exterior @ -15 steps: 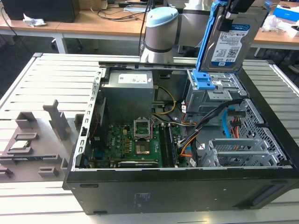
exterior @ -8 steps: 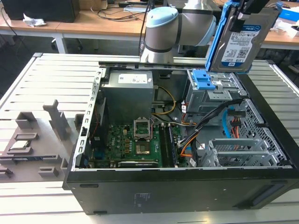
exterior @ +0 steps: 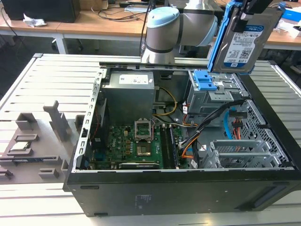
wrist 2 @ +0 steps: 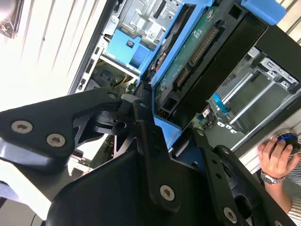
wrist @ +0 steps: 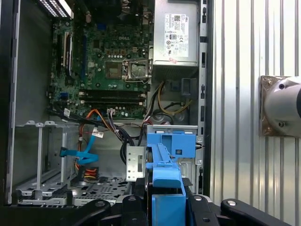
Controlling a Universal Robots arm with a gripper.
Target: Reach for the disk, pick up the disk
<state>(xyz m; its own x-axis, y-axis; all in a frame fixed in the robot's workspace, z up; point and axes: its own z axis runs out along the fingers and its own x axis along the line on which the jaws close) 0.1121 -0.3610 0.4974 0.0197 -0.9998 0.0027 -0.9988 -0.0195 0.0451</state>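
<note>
The gripper (exterior: 241,19) is clamped on the blue-framed disk (exterior: 242,44), holding it upright in the air, clear of and above the blue-latched drive bay (exterior: 206,81) of the open computer case (exterior: 164,193) that lies on the slatted table (exterior: 47,80).

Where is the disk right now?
The disk is at the exterior view's upper right, held in the claw above the open computer case, over its drive bay with the blue latch.
</note>
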